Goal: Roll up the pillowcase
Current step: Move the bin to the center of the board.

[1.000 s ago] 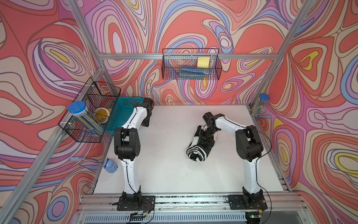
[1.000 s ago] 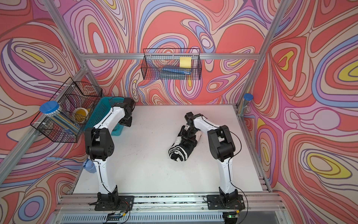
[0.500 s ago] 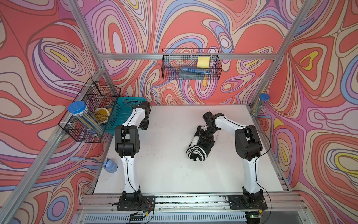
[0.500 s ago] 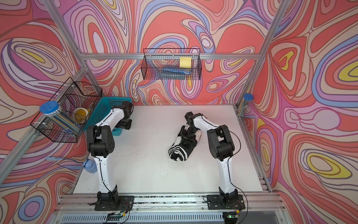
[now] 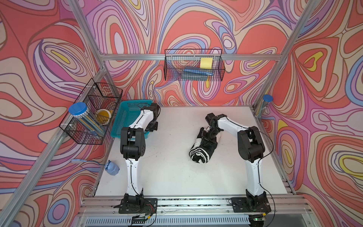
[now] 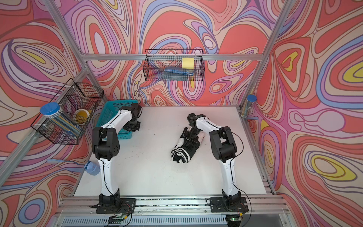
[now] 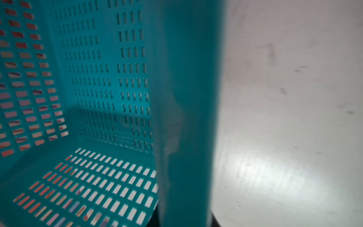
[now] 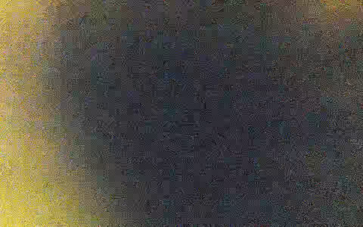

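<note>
The rolled pillowcase lay on the white surface, one end buried beneath the right hand, whose grip could not be made out; its wrist camera gave only dark, grainy blur. Well apart, the left hand sat at the rim of the teal basket, nearly closed, clamped on the basket's wall.

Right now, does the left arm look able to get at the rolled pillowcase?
Probably yes: only bare table lies between the left gripper and the pillowcase. It is at the wall of the teal basket, though, and the right gripper sits on the roll's far end.
</note>
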Controlling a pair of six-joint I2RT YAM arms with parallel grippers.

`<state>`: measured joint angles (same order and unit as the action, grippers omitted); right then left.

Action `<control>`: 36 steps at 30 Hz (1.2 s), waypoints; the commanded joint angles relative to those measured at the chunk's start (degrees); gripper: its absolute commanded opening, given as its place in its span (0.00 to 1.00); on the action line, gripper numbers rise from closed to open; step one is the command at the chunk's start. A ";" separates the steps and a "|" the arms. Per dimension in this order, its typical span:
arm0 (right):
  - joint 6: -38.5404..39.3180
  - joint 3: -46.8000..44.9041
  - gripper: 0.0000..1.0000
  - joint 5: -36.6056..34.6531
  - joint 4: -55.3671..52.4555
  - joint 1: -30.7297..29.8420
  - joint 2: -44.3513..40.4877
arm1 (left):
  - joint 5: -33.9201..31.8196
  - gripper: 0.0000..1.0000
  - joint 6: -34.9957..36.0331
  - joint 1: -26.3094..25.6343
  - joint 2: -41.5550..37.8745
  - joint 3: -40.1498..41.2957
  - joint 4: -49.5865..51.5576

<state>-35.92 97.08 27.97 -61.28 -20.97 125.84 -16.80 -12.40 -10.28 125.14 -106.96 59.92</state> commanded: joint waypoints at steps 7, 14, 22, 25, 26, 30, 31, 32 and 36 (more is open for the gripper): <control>1.88 -6.36 0.21 -6.71 5.24 -0.30 5.86 | 13.28 0.00 -25.68 -20.49 -3.77 2.68 8.30; 2.33 -8.70 0.21 -7.41 6.03 0.43 4.09 | 18.54 0.00 -35.12 -25.39 -7.59 8.58 6.78; 2.33 -8.97 0.21 -7.30 6.62 0.50 4.04 | 20.08 0.00 -34.46 -27.65 -8.06 9.23 6.56; 2.31 -7.97 0.21 -7.49 6.42 0.67 4.40 | 23.28 0.00 -35.47 -28.41 -10.20 13.52 3.82; 2.32 -7.60 0.21 -7.49 6.35 0.75 4.52 | 23.03 0.00 -35.50 -28.98 -10.24 13.66 4.29; 2.20 -6.58 0.21 -7.31 5.96 0.88 5.19 | 24.26 0.00 -34.61 -29.88 -9.82 13.25 5.44; 2.34 -6.31 0.21 -7.39 5.82 0.89 5.31 | 24.88 0.00 -33.82 -29.88 -9.61 13.00 5.30; 2.38 -5.93 0.21 -7.48 5.65 0.96 5.54 | 25.12 0.05 -33.80 -29.88 -9.24 12.58 6.27; 2.57 -5.24 0.21 -7.66 5.11 1.23 5.58 | 26.41 0.51 -33.12 -30.15 -11.14 14.71 5.89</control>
<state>-34.52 94.59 28.84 -59.00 -20.16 124.40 0.54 -45.78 -39.75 115.28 -94.17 64.14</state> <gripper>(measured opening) 0.205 0.386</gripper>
